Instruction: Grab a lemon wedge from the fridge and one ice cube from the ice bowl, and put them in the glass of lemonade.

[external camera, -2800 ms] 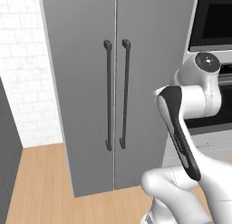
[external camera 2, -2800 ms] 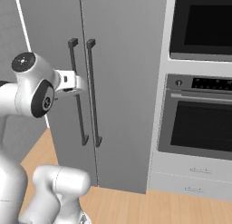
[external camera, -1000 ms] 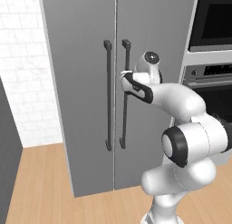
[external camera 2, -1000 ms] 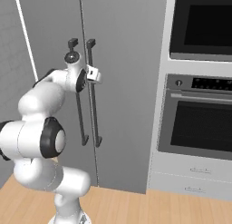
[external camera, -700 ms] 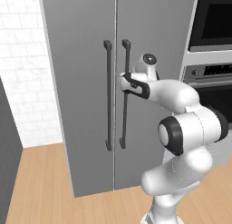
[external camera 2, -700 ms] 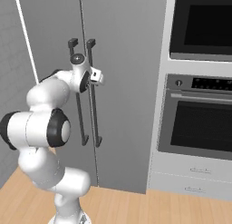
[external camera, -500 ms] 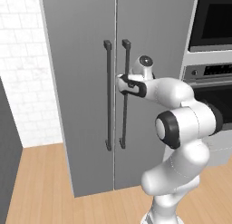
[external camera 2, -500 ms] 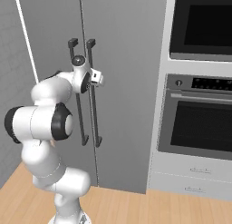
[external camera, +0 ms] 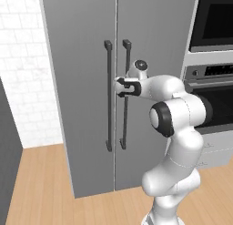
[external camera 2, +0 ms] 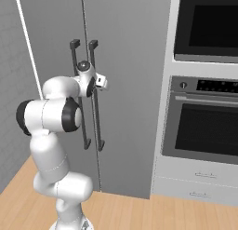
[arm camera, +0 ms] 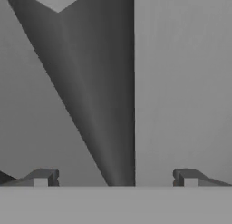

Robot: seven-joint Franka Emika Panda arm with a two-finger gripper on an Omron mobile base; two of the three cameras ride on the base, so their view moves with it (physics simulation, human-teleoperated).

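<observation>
The claw [external camera: 119,87] stands spread as wide as it goes, with nothing gripped between its jaws. In the hand view the two dark fingertips [arm camera: 43,177] sit far apart at the bottom, and the right-hand door handle [arm camera: 97,105] runs as a dark bar up between them, close to the claw; whether a finger touches it cannot be told. From the left base view the claw sits at that handle [external camera: 125,94], about a third of the way down its length. The fridge [external camera: 82,46] is directly ahead of the claw, both doors shut. Its two handles stand upright, long axis vertical, the left one [external camera: 108,95] just beside the claw.
</observation>
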